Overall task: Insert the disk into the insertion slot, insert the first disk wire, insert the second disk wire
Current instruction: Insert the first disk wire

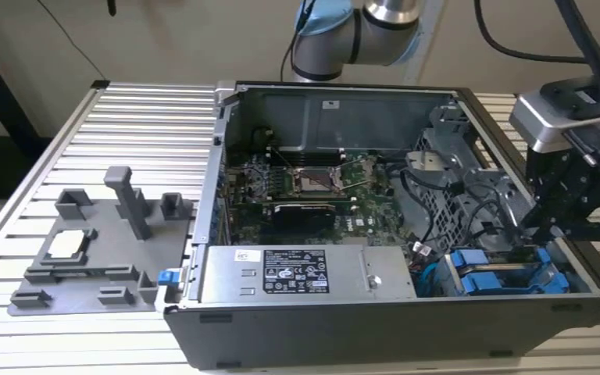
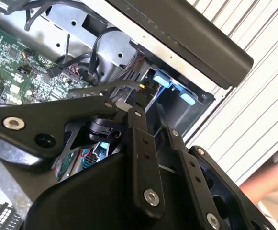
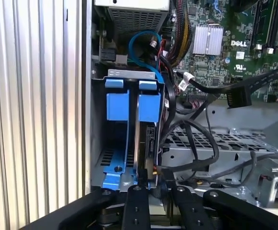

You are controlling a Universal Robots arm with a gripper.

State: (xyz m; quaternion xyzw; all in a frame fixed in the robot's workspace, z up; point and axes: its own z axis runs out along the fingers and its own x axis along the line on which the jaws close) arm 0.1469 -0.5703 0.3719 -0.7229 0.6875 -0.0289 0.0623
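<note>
– Exterior view first: where do you have the gripper?

– I see the gripper [image 1: 537, 238] down inside the open computer case [image 1: 331, 117], at the corner on the exterior view's right. It is just above the blue parts of the insertion slot [image 1: 503, 275]. The case stands on the ribbed metal surface [image 1: 144, 117].

– And the disk?

– In the first wrist view the disk [image 3: 147, 143] sits edge-on inside the insertion slot [image 3: 129, 73], just beside a second blue carrier [image 3: 117, 105].

– What does the gripper have hold of?

– In the second wrist view the gripper [image 2: 141, 91] stands part open near a small black plug [image 2: 146, 86] with thin wires, so I read it as not holding that plug. In the first wrist view the plug [image 3: 152, 171] is right at the end of the disk nearest the gripper [image 3: 150, 184]. I cannot tell whether it is seated.

– Any other wire?

– I see a flat black connector [image 3: 238, 98] on its cable above the perforated cage [image 3: 215, 141], well apart from the disk.
</note>
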